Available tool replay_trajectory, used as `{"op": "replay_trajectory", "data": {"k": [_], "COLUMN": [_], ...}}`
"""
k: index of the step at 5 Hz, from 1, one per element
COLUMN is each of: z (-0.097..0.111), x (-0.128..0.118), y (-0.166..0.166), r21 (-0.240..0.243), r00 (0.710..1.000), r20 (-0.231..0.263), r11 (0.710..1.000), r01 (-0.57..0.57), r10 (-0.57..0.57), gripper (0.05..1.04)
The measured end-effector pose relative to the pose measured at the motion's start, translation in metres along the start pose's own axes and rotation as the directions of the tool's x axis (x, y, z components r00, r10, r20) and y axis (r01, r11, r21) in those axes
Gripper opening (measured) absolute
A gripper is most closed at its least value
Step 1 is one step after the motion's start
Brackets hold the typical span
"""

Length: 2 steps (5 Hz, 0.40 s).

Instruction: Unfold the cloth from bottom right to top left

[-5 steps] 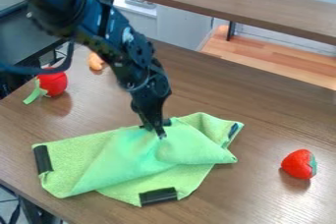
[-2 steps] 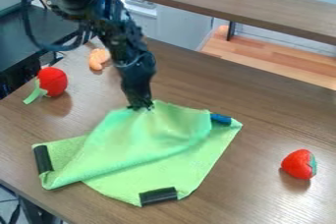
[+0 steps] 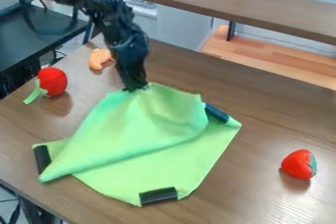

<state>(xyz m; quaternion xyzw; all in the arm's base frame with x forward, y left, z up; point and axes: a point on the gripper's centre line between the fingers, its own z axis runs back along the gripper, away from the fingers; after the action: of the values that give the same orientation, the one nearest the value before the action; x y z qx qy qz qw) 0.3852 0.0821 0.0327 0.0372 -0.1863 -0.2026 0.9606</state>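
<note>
Draping from a pincer [image 3: 135, 89] closed on its edge, soft green cloth [image 3: 148, 129], wood-grained table [image 3: 263, 115]

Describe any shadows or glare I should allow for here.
Camera view: soft shadows pool just below the strawberry at right and the red toy at left; a pale sheen lies on the table toward the lower right; faint shading edges the cloth's folded layer.
</note>
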Motion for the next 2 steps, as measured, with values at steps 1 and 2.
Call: {"op": "replay_trajectory", "data": {"k": [1,2], "z": [0.000,-0.003], "x": [0.007,0.014], "y": [0.018,0.032], "r21": [0.007,0.004], "r00": [1.000,0.999], "r20": [-0.003,-0.011], "r11": [1.000,0.999], "r01": [-0.018,-0.048], "r10": [0.018,0.048], "gripper": [0.049,0.049]}}
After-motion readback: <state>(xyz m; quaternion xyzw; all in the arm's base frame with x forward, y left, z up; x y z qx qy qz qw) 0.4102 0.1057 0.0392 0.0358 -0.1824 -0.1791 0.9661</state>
